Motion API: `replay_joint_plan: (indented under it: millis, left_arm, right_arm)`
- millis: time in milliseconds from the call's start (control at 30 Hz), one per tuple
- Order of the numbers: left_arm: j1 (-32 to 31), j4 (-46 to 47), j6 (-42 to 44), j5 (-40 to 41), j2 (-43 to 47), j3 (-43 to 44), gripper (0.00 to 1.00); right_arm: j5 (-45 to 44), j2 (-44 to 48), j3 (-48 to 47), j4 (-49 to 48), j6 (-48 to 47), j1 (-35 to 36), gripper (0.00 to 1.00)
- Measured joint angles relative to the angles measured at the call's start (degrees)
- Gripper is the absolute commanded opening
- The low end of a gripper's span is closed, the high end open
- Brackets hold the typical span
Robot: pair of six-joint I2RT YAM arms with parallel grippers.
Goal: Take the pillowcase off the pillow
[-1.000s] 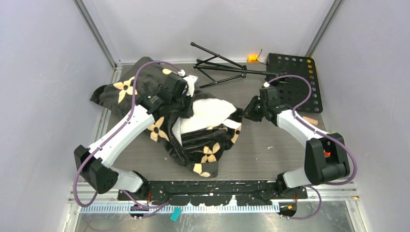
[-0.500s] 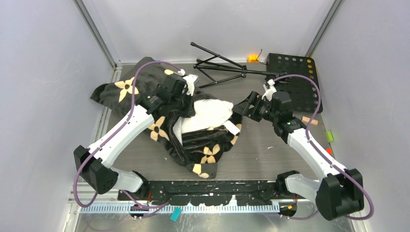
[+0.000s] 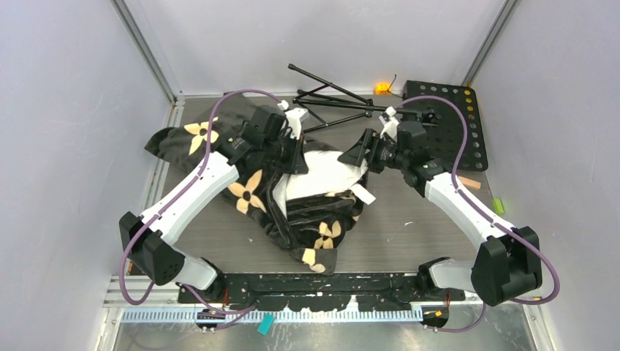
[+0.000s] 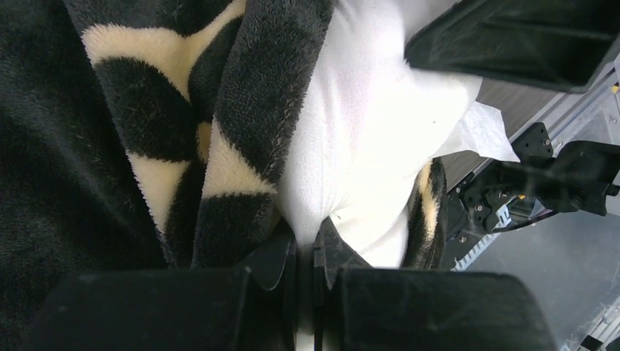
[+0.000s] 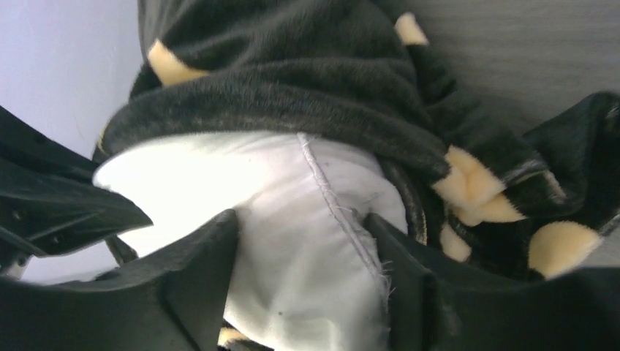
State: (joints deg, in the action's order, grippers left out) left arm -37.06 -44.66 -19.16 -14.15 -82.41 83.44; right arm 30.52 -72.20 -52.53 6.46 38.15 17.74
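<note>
The black plush pillowcase [image 3: 248, 186] with tan flower shapes lies bunched at the left and middle of the table. The white pillow [image 3: 325, 170] sticks out of its opening toward the right. My left gripper [image 3: 295, 152] is shut on a pinch of the white pillow [image 4: 365, 139] right beside the pillowcase edge [image 4: 248, 139]; its jaws meet at the fabric [image 4: 305, 248]. My right gripper [image 3: 361, 155] is open, its fingers [image 5: 194, 281] standing on either side of the pillow's seamed end [image 5: 307, 241], with the pillowcase [image 5: 292, 66] behind it.
A black folded tripod stand [image 3: 330, 99] lies at the back. A black perforated plate [image 3: 447, 121] sits at the back right, with a small orange object [image 3: 382, 88] next to it. Small orange [image 3: 471, 185] and green [image 3: 498, 205] bits lie at the right edge.
My right arm has swung left and farther back, bringing its open jaws around the pillow's end. My left gripper has shifted slightly right with the pillow, dragging the pillowcase along.
</note>
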Motion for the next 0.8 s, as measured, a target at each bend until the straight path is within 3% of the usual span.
replay_joint_plan:
  millis: [167,233,300,400,600,700,800]
  left_arm:
    - [-0.1,-0.3,0.0,-0.5,0.0,0.0,0.22]
    - [-1.0,-0.9,0.4,0.2,0.0,0.3,0.36]
    - [-4.2,-3.0,1.6,3.5,0.0,2.1,0.50]
    - [-11.6,-5.9,4.3,9.9,0.0,5.5,0.58]
    - [-25.2,-6.6,7.5,14.9,0.7,6.6,0.54]
    - [-27.6,-6.3,7.9,16.7,0.7,5.9,0.49]
    - [-28.6,-5.7,7.9,17.6,0.7,4.3,0.52]
  right_arm:
    - [-0.3,-0.1,-0.4,3.1,-0.4,2.8,0.10]
    - [-0.4,-0.1,-1.4,4.8,-0.5,2.9,0.05]
    - [-0.7,-0.1,-2.4,6.8,-0.3,2.9,0.03]
    - [-0.7,-0.1,-3.5,8.9,0.0,2.9,0.00]
    - [-0.5,-1.4,-4.8,8.6,2.5,3.3,0.00]
    - [-0.4,-2.4,-5.1,8.2,3.8,3.3,0.00]
    - [-0.7,-2.8,-5.2,8.2,4.7,3.3,0.00]
